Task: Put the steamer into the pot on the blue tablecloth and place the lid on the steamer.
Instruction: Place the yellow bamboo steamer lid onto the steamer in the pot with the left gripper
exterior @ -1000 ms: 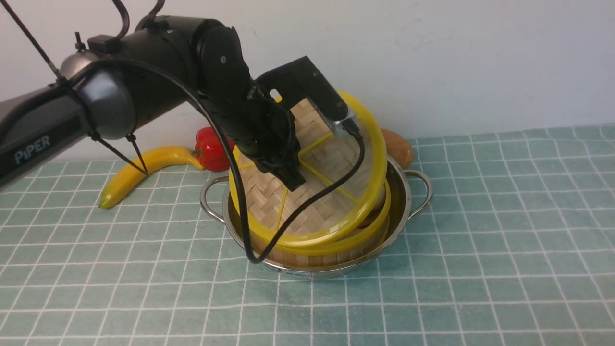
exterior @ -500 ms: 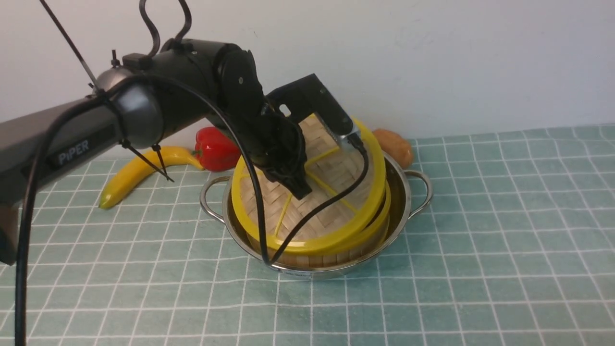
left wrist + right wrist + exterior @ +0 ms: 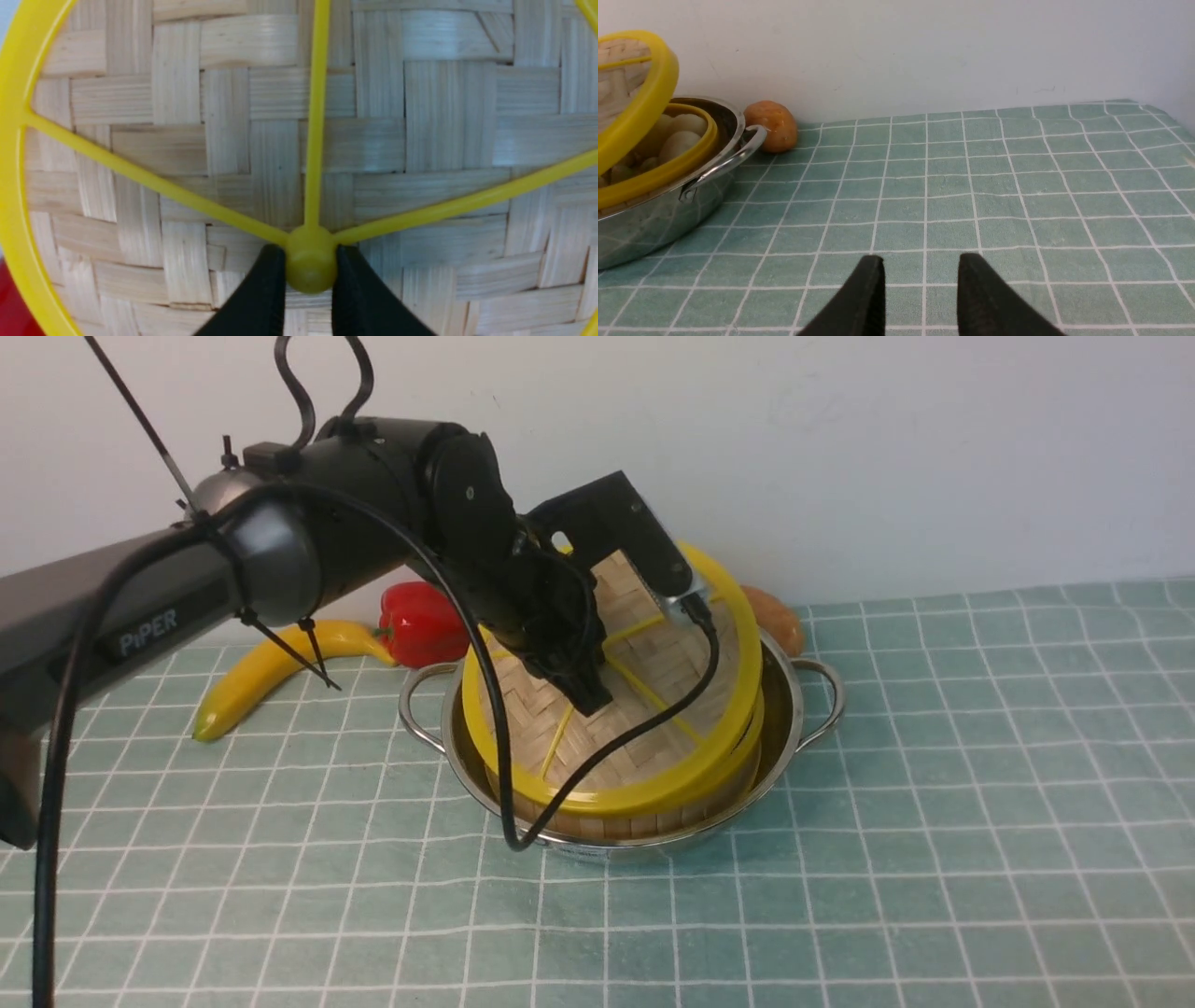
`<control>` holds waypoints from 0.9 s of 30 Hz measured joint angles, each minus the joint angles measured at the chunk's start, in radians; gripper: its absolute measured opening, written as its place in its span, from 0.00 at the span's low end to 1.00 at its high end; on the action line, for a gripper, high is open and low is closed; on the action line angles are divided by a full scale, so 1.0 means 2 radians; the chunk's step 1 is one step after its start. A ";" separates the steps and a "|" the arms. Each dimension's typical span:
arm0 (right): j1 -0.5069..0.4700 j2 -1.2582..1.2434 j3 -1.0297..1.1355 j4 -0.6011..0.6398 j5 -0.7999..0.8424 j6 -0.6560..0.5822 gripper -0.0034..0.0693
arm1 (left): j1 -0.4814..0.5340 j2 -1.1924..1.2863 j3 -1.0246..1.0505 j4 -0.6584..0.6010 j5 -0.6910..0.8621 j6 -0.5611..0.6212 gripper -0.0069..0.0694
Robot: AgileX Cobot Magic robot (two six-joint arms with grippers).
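Mostly hidden beneath the tilted woven-bamboo, yellow-rimmed lid [image 3: 695, 686] at frame centre, the round bamboo steamer [image 3: 658, 177] sits inside the wide steel pot [image 3: 786, 709], holding pale rounded lumps [image 3: 677, 135]. The left hand [image 3: 308, 250] pinches the lid's hub [image 3: 310, 275]; the right hand [image 3: 920, 270] gapes empty.

The blue tablecloth [image 3: 980, 756] is being occupied near its middle by the pot [image 3: 653, 847], while a banana [image 3: 271, 677], a red pepper [image 3: 420, 625] and a brownish potato-like item [image 3: 775, 616] are lying just behind it, along the wall.
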 joint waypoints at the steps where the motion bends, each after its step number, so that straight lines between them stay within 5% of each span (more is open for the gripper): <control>1: 0.000 0.000 0.000 0.000 0.000 0.000 0.38 | 0.000 0.000 0.000 0.000 0.004 -0.001 0.24; 27: 0.000 0.000 0.000 0.002 0.000 0.000 0.38 | 0.000 -0.023 -0.040 0.026 0.088 -0.029 0.24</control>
